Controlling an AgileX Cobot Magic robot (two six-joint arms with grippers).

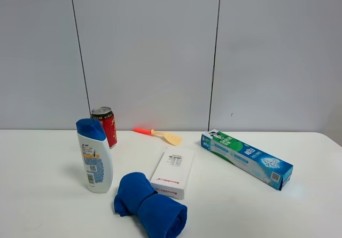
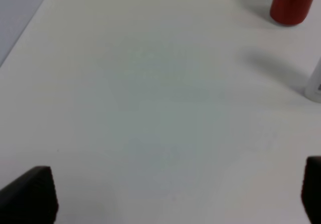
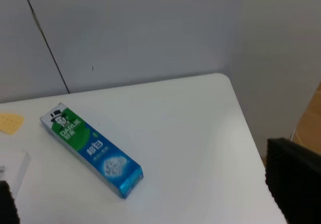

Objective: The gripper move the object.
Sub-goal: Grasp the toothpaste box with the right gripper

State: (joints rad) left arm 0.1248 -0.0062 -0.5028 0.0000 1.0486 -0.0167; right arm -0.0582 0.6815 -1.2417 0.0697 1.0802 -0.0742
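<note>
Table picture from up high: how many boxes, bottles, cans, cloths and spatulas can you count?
boxes: 2 (toothpaste carton, white box)
bottle: 1
can: 1
cloth: 1
spatula: 1
total: 6

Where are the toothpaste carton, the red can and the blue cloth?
toothpaste carton [image 1: 247, 159], exterior high view, middle of its top face.
red can [image 1: 107, 126], exterior high view, its side wall.
blue cloth [image 1: 151, 206], exterior high view, middle of the roll.
</note>
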